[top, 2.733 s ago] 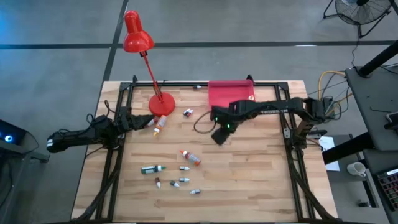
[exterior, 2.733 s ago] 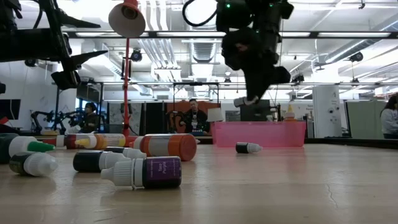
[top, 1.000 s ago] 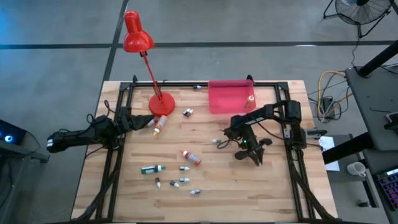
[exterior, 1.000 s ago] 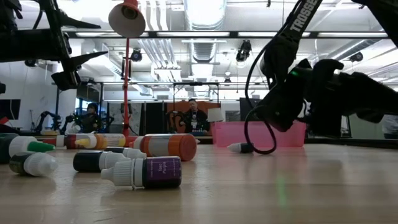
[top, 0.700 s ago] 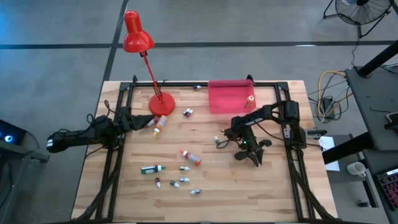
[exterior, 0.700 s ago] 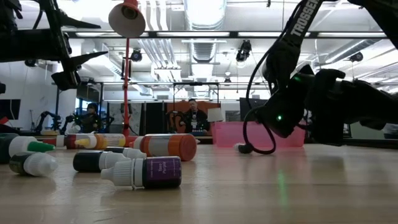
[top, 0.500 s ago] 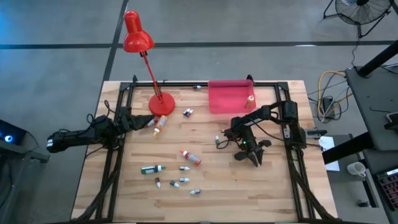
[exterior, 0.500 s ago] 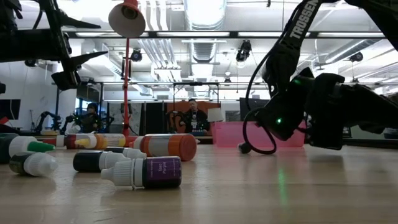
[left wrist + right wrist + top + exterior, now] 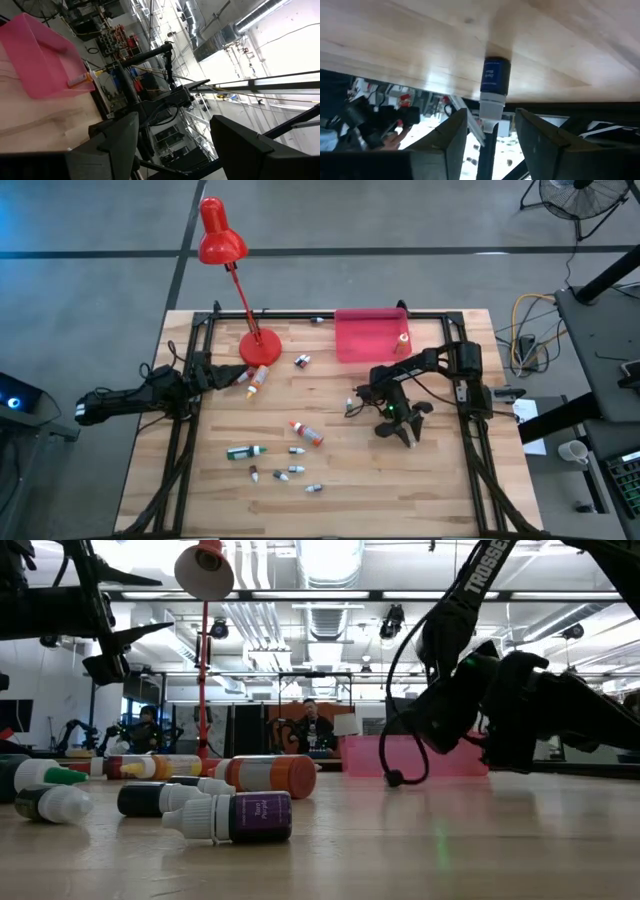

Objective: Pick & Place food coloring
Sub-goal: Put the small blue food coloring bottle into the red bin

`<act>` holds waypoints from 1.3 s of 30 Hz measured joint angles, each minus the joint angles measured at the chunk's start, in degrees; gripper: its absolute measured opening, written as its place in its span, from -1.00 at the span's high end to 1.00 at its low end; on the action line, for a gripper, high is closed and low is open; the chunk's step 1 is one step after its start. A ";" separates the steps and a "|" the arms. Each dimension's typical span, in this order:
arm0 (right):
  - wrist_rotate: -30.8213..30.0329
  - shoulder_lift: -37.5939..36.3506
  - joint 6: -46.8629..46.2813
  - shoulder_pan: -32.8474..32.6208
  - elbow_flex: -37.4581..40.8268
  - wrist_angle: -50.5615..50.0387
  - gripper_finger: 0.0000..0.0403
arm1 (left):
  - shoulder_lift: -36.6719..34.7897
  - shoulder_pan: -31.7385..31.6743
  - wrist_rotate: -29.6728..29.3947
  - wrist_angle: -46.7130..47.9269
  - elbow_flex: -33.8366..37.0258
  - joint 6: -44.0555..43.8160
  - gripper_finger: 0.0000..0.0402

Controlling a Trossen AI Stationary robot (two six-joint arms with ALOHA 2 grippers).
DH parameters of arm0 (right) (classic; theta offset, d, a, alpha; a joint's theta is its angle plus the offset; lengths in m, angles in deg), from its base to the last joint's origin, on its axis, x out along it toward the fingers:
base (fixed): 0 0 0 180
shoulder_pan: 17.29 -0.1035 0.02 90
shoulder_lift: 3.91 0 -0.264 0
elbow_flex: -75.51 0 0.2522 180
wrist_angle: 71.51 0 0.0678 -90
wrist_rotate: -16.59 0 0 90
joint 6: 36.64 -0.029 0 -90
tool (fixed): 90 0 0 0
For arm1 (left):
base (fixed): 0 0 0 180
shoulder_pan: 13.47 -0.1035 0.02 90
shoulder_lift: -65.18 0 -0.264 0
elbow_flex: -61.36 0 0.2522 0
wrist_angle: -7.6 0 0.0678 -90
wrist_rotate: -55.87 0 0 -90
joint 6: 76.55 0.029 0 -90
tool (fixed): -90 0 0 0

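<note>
A small blue-labelled food coloring bottle [image 9: 496, 76] stands upright on the wood, right of the table's middle [image 9: 351, 407], with its white cap toward my right gripper [image 9: 491, 114]. That gripper is low over the table and open. Its two fingers stand either side of the cap with a gap on both sides. Several more food coloring bottles [image 9: 290, 455] lie at the near middle. One orange bottle [image 9: 403, 340] stands in the pink tray [image 9: 365, 330]. My left gripper [image 9: 172, 125] waits open at the table's left edge [image 9: 225, 377].
A red desk lamp [image 9: 245, 300] stands at the far left, with two bottles [image 9: 256, 380] [image 9: 301, 362] near its base. Black frame rails [image 9: 462, 410] run along the table's sides. A cable loop [image 9: 393, 778] hangs from my right arm. People sit in the room beyond [image 9: 315, 730].
My right hand has moved down and toward the table's right and near side, beside the small bottle, and the cable loop under it has swung the same way. The bottle has stayed about where it was. The left arm has kept still.
</note>
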 joint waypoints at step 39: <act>-42.71 -37.30 -12.55 -29.28 3.19 10.52 0.07 | -0.02 -0.01 0.00 0.00 0.01 -0.01 -0.10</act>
